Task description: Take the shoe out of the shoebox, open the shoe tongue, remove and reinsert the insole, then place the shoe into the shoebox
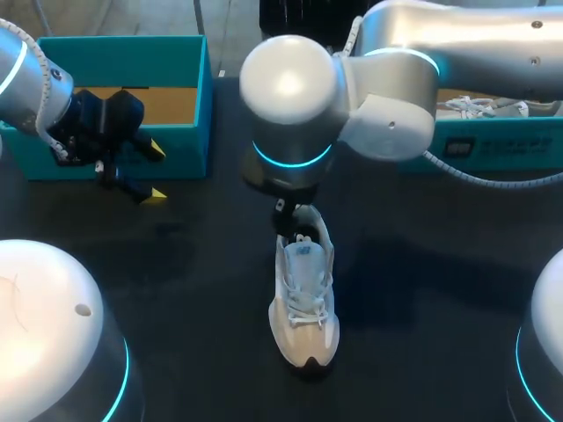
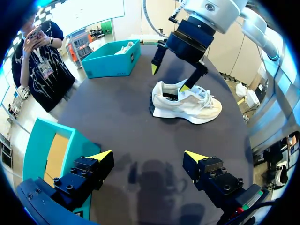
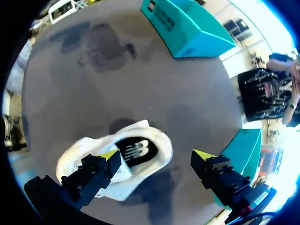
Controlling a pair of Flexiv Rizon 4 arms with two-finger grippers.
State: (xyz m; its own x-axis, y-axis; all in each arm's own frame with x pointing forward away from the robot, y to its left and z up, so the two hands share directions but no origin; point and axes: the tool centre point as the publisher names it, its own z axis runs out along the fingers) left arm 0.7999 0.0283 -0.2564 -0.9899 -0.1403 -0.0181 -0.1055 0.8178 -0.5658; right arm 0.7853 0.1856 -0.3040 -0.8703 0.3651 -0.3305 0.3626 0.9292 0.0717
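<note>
The white shoe [image 1: 303, 303] stands mid-frame on the dark worktop [image 1: 193, 264]. The right end effector [image 3: 156, 154] is wide open over its heel. The left end effector [image 1: 157, 173], wide open too, sits by the upper-left shoebox [image 1: 189, 141].

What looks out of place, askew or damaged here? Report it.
Nothing stands out. The shoe stands upright on its sole on the table, its insole seated inside. The right pincer hangs open over the shoe's heel opening; the left pincer is open by the teal shoebox.
</note>
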